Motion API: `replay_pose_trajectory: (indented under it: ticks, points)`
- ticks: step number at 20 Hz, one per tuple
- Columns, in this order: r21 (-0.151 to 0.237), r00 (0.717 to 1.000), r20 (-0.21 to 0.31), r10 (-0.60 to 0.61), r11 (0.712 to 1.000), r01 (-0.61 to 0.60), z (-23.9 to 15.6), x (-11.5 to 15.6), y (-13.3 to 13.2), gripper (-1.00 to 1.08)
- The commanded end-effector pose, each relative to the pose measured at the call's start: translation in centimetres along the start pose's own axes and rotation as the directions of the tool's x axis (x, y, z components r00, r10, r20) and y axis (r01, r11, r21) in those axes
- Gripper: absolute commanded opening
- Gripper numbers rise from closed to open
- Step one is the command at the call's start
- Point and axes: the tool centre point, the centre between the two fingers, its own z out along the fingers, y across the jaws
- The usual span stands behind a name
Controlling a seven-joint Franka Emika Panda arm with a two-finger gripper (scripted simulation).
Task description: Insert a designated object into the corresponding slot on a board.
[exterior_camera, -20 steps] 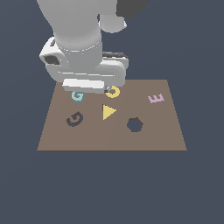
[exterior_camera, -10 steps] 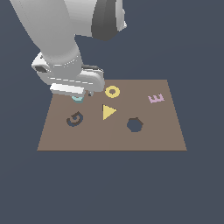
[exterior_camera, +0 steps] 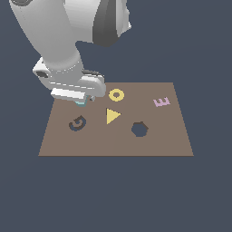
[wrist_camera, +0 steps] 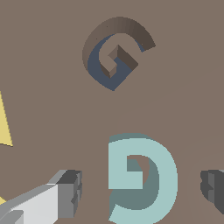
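Observation:
The teal letter G (wrist_camera: 151, 179) lies flat on the brown board (exterior_camera: 154, 145). In the exterior view only a sliver of the teal G (exterior_camera: 81, 103) shows under the hand. My gripper (wrist_camera: 142, 190) is open and straddles the G, one dark fingertip (wrist_camera: 70, 192) on each side with a gap to the block; neither touches it. The G-shaped slot (wrist_camera: 116, 52) is a dark empty recess a short way beyond the block. In the exterior view the slot (exterior_camera: 77, 123) sits just in front of the gripper (exterior_camera: 84, 100), toward the board's near left corner.
On the board a yellow ring (exterior_camera: 116, 95) and a yellow triangle (exterior_camera: 112, 115) lie just to the exterior view's right of the hand. Farther right are a dark hexagon-like hole (exterior_camera: 139, 129) and a pink E (exterior_camera: 161, 101). The triangle's edge (wrist_camera: 3, 127) shows in the wrist view.
The arm has swung toward the exterior view's left and come down over the teal G, which showed fully a second ago and is now almost covered by the hand.

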Motion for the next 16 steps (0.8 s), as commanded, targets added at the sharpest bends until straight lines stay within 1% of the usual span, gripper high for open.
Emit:
replay_pose_trajectory:
  ticks: [1, 6, 7, 16]
  points:
    - [0.0, 1.0, 0.001, 0.0, 1.0, 0.0, 0.76, -0.03, 0.03, 1.0]
    - [0.001, 1.0, 0.0, 0.0, 1.0, 0.0, 1.63, -0.03, 0.06, 1.0]
    - [0.001, 1.0, 0.0, 0.0, 1.0, 0.0, 1.63, -0.03, 0.06, -1.0]
    - [0.001, 1.0, 0.0, 0.0, 1.0, 0.0, 1.63, -0.03, 0.06, -1.0]
